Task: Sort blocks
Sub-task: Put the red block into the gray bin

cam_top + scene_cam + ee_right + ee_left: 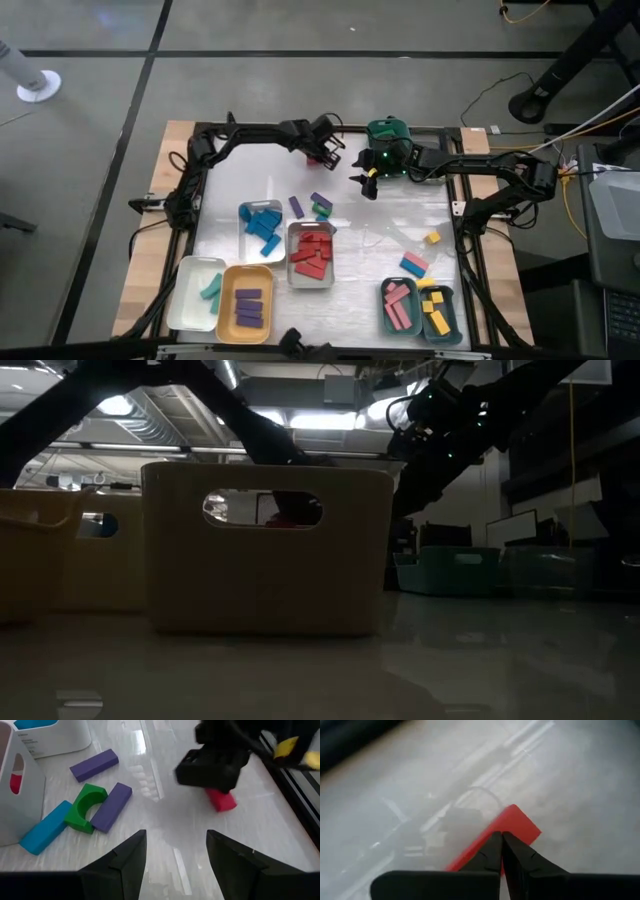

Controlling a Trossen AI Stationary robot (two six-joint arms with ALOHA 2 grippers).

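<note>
1. Your counter (400, 215) carries the trays in the lower half of the high view; the tray of red blocks (311, 255) sits lower centre.
2. Your left tool (325, 152), upper centre, is pressed together, empty, over a red block (512, 822) at the counter's far edge.
3. Grip the block and lift it clear before you swing towards the red tray, and release low.
4. Your right tool (366, 182) waits just beside, fingers spread; keep it clear.
5. Loose purple blocks (95, 764) lie mid-counter.
</note>
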